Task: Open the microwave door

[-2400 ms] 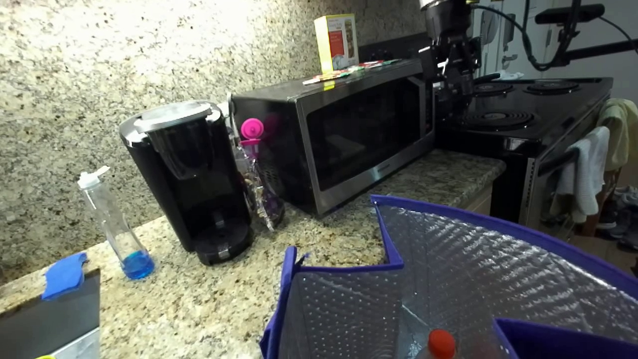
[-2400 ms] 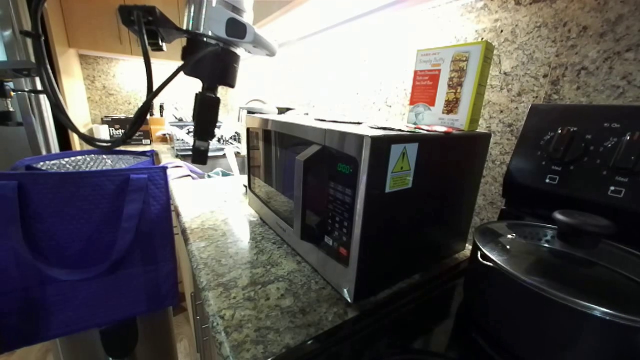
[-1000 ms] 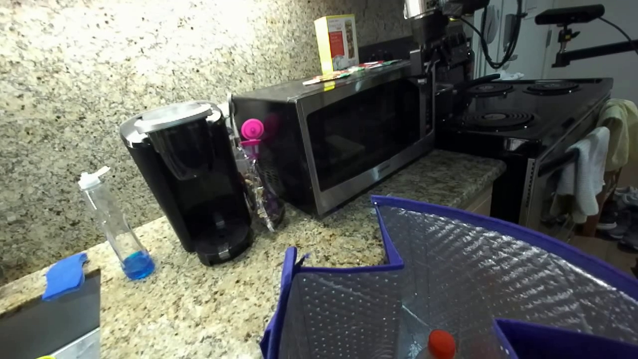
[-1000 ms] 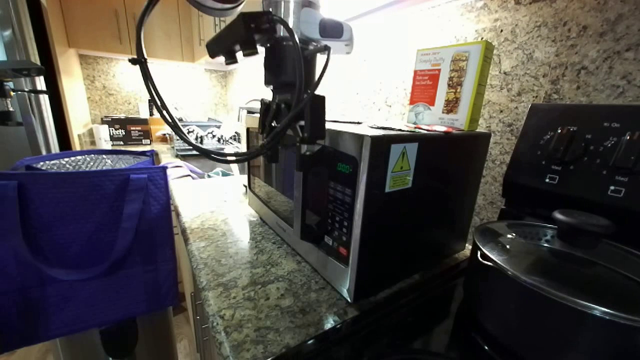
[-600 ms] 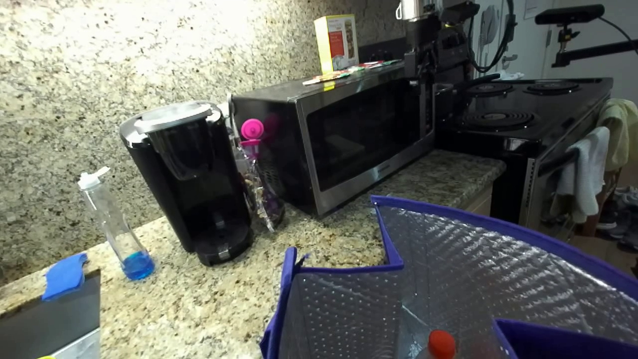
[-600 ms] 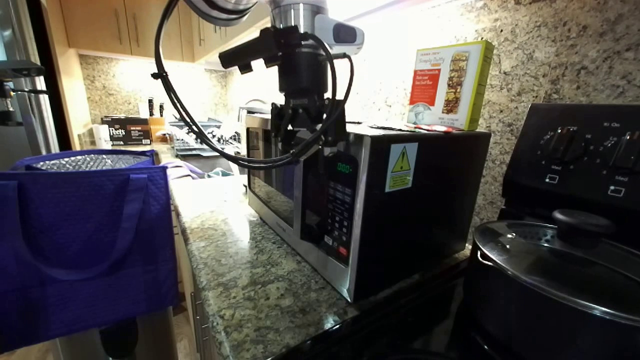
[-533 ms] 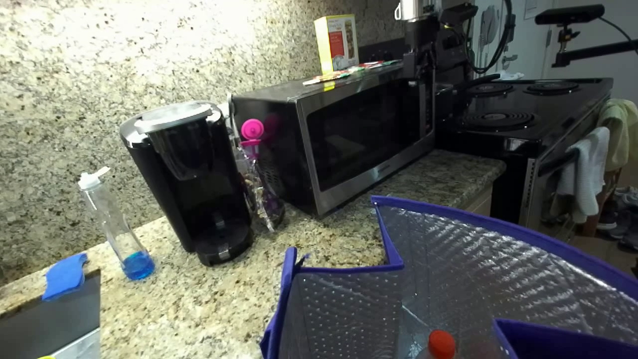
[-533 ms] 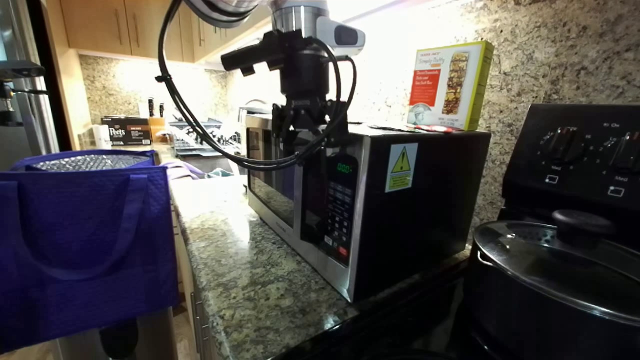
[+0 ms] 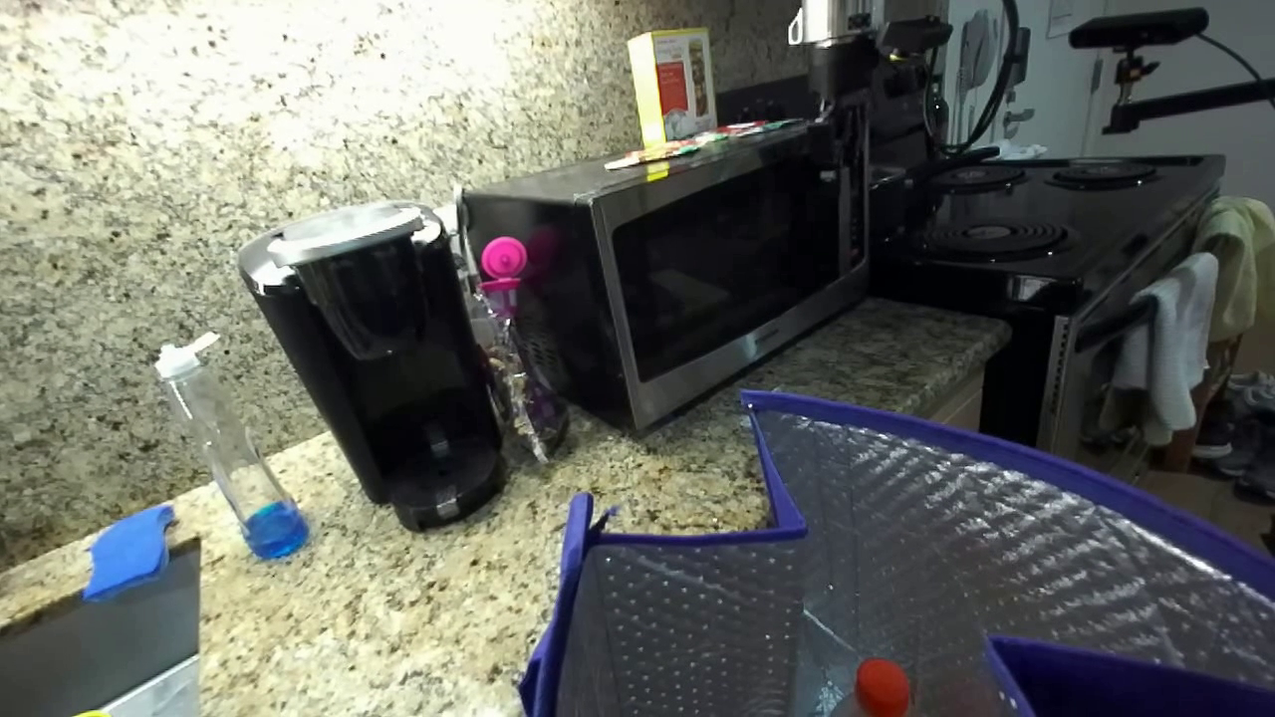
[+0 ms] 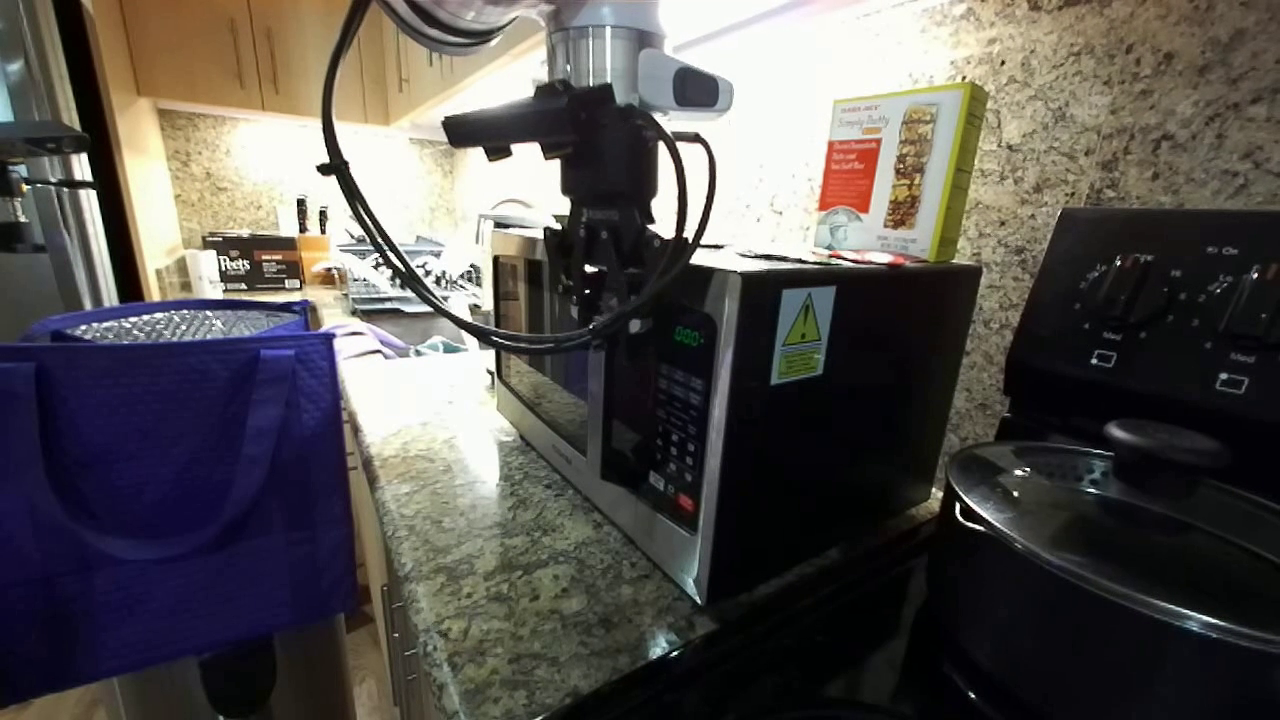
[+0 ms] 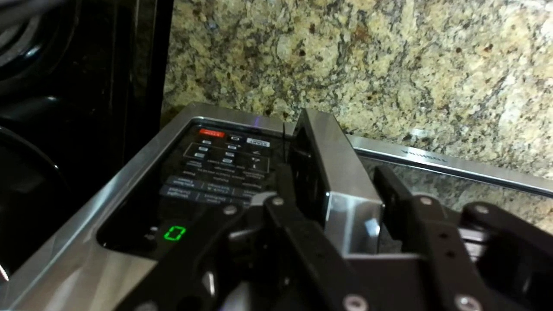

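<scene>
The microwave (image 10: 840,430) stands on the counter. It also shows in an exterior view (image 9: 558,184). The microwave door (image 9: 727,269) is shut. Its silver frame and dark glass (image 10: 545,350) also show from the control-panel side. The silver door handle (image 11: 339,160) stands upright beside the control panel (image 11: 203,181). My gripper (image 11: 332,172) is around the handle's upper end, one finger on each side. The fingers are apart, with a gap on the panel side and a narrow one on the glass side. In both exterior views the gripper (image 9: 840,174) (image 10: 612,315) points down at the handle.
A black coffee maker (image 9: 369,368) stands beside the microwave. A purple insulated bag (image 10: 180,480) is in front of the counter. A bar box (image 10: 895,170) stands on the microwave. A lidded pot (image 10: 1100,560) sits on the black stove (image 9: 1126,209).
The arm has moved over to the handle, turned, and come down around it. In the last half second the gripper has lowered slightly and its fingers look closer together. The door has not moved.
</scene>
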`<action>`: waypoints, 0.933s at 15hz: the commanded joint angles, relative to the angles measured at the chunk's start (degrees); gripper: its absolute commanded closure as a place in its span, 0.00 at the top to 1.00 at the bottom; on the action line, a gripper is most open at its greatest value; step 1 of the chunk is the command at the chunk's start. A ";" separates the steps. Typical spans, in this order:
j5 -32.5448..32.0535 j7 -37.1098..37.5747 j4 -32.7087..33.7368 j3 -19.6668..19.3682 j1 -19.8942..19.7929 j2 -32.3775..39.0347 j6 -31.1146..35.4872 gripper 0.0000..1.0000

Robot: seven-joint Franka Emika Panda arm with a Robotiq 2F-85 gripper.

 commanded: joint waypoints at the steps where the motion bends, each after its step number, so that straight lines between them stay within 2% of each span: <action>1: 3.17 -3.27 -1.56 1.14 -1.27 -0.08 3.23 0.20; 3: 3.80 -0.98 -4.30 0.97 -1.06 -2.04 2.91 0.09; 4: 3.92 0.38 -6.20 0.89 -0.92 -3.64 2.19 0.14; 7: 1.41 5.69 -12.00 0.61 0.16 -8.47 3.89 0.14; 10: 2.03 12.84 -19.21 0.73 0.88 -14.39 8.11 0.14; 14: 2.49 20.86 -29.72 1.59 1.30 -24.59 8.04 0.14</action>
